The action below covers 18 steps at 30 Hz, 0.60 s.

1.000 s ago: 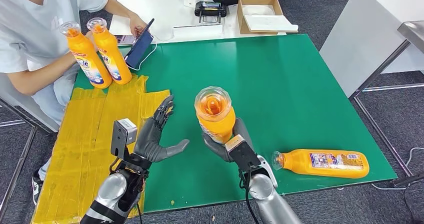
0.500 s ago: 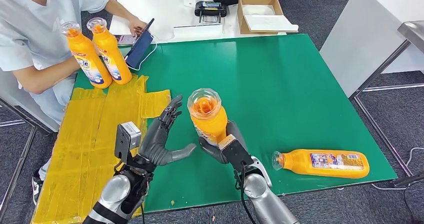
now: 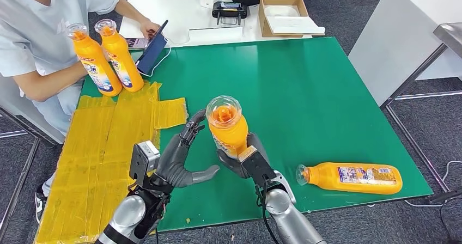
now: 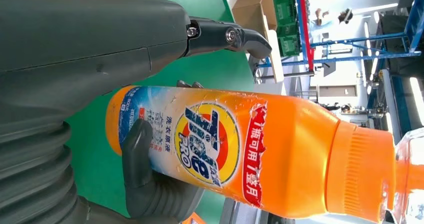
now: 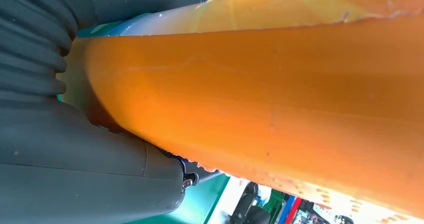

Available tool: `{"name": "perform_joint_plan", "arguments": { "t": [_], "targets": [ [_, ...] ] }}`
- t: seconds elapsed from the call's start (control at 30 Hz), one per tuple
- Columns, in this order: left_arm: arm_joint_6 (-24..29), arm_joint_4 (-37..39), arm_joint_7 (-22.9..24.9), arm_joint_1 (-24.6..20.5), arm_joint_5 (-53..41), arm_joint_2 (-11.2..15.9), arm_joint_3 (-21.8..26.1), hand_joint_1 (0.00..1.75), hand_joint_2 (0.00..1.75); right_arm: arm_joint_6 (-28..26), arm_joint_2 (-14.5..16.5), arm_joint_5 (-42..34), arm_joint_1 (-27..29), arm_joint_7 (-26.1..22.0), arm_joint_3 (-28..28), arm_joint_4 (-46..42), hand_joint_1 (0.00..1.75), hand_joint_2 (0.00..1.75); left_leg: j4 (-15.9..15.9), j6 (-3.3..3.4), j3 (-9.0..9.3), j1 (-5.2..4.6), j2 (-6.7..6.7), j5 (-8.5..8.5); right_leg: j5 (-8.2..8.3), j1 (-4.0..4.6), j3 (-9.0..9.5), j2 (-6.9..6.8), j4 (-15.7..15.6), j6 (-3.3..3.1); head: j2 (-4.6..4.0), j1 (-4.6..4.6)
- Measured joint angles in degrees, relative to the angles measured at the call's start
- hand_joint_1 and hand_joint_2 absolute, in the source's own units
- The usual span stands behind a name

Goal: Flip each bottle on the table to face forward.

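1. Green matting covers the work table (image 3: 327, 91), with yellow taped sheeting (image 3: 98, 157) along one side, where a seated person (image 3: 38, 31) leans in over a phone; a white table behind carries a cardboard box (image 3: 283, 12).
2. We see four orange detergent bottles. Two standing bottles (image 3: 106, 56) sit upright together on the yellow sheeting near the person and look finished to us. A lying bottle (image 3: 351, 177) rests on its side near the table's front edge, untouched and still to do.
3. The held bottle (image 3: 228, 127) is upright in the air above the table's middle, clasped low on its body by our right hand (image 3: 245, 159), fingers wrapped round it.
4. Our left hand (image 3: 182, 157) sits just beside that bottle, fingers spread and holding nothing, fingertips (image 3: 195, 125) close to its shoulder; we cannot tell whether they touch.
5. By our reckoning, the task is roughly half done, with this bottle mid-handling.
6. From the left wrist we can read the printed label (image 4: 210, 144), facing that hand, which the head view barely shows; the right wrist sees plain orange plastic.
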Motion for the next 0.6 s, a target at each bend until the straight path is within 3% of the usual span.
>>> {"name": "perform_joint_plan", "arguments": {
  "t": [0.43, 0.6],
  "targets": [
    [0.64, 0.0, -0.42, 0.07, -0.78, 0.13, -0.19, 0.0, 1.75, 1.79, 0.31, 0.5, 0.28, -0.6, 1.5, -1.91, 1.75, 1.75, 0.0, 0.0, 0.0, 0.0, 0.01, 0.0, 0.0, 0.0, 0.0, 0.0, 0.0, 0.0, 0.0, 0.0],
    [0.73, 0.0, -0.48, 0.07, -0.8, 0.14, 0.32, 0.0, 1.75, 6.78, 0.28, -1.28, 0.3, 0.07, 4.81, -3.19, 1.75, 1.75, 0.0, 0.0, 0.0, 0.01, 0.01, 0.0, -0.01, 0.0, -0.01, 0.0, 0.0, -0.01, 0.0, 0.01]
  ]
}}
